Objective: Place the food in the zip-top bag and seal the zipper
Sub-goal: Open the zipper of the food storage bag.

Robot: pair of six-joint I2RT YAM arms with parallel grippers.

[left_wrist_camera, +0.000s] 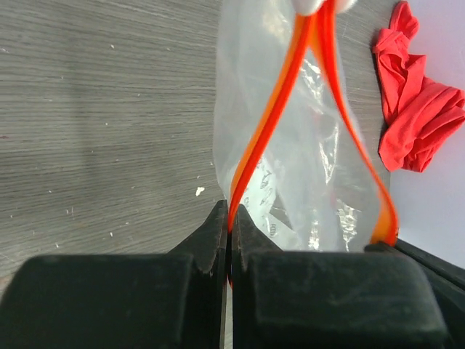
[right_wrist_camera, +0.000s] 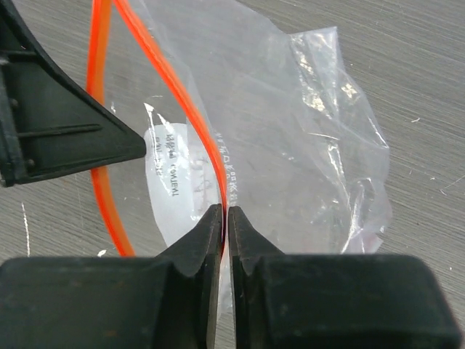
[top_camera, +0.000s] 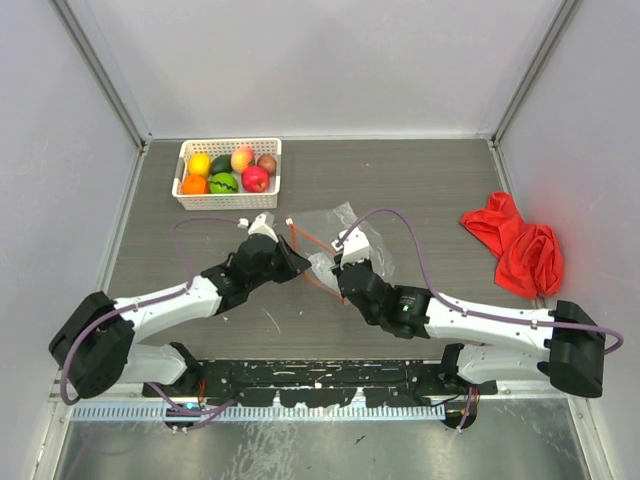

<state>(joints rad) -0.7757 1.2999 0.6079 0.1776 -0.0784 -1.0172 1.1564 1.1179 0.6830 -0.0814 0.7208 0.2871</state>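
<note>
The clear zip-top bag (top_camera: 352, 240) lies mid-table, empty, its mouth held apart. My left gripper (top_camera: 298, 264) is shut on one side of the orange-red zipper strip (left_wrist_camera: 270, 120). My right gripper (top_camera: 338, 272) is shut on the other side of the strip (right_wrist_camera: 207, 142). The bag's clear body (right_wrist_camera: 290, 131) spreads beyond the right fingers, and the left gripper's black finger shows at the left of the right wrist view. A white slider tab (left_wrist_camera: 312, 6) sits at the strip's far end. The toy fruits (top_camera: 228, 170) all lie in the white lattice basket (top_camera: 230, 200) at the back left.
A crumpled red cloth (top_camera: 518, 245) lies at the right edge of the table, also in the left wrist view (left_wrist_camera: 418, 109). Grey walls enclose the table on three sides. Bare wood-grain table (top_camera: 420, 180) lies between the basket and the cloth.
</note>
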